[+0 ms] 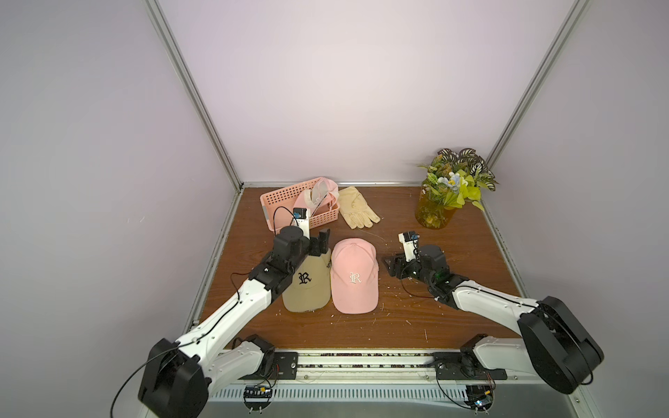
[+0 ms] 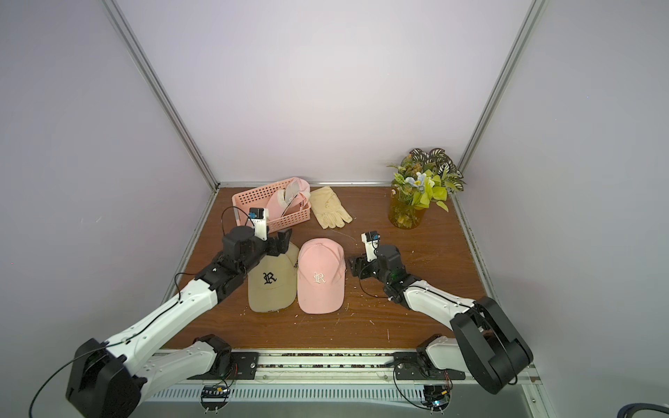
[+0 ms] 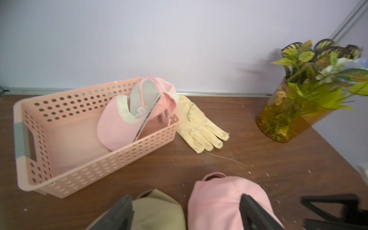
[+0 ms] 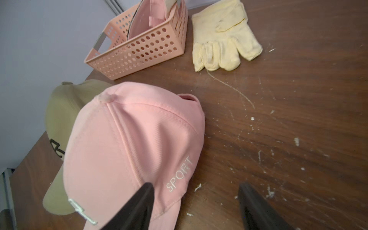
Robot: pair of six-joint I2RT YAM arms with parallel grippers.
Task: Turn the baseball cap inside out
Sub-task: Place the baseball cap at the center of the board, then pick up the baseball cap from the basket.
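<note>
Two caps lie mid-table in both top views, the tan cap (image 1: 307, 286) just beside the pink cap (image 1: 354, 277) at its 9 o'clock. The left gripper (image 1: 320, 241) hangs wide open over the tan cap's 12 o'clock edge, and the right gripper (image 1: 392, 267) is open and empty at the pink cap's 3 o'clock. The left wrist view shows its fingers (image 3: 121, 213) spread above both caps, gripping neither, while the right wrist view shows jaws apart with one finger (image 4: 139, 205) over the pink cap's side, contact unclear.
</note>
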